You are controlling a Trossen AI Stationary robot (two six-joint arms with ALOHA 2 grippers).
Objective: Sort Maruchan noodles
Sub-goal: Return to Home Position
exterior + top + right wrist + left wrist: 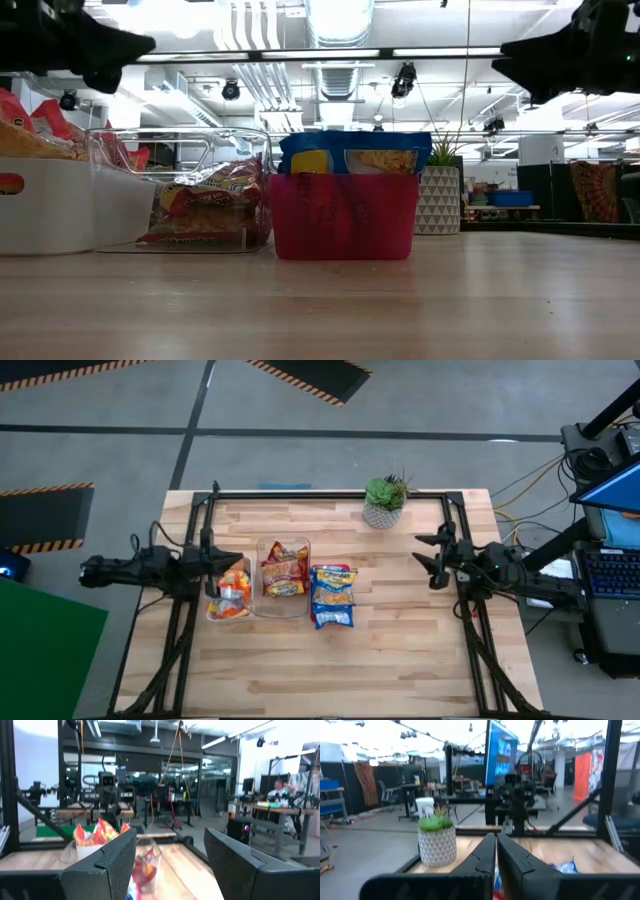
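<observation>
Maruchan noodles [284,578] fill the clear bin [283,614] and the white bin [45,205] and red bin [345,215] flanking it; your clenched left gripper [212,563] nearby could snag heaped packets if pulled back low; right gripper [432,560] released, well apart.

table [330,670]: pale wood planks, smooth matt finish. noodle packets [333,597]: glossy plastic film. clear bin [185,150]: transparent glossy plastic. white bin [50,215]: opaque matt plastic. red bin [345,230]: translucent plastic
</observation>
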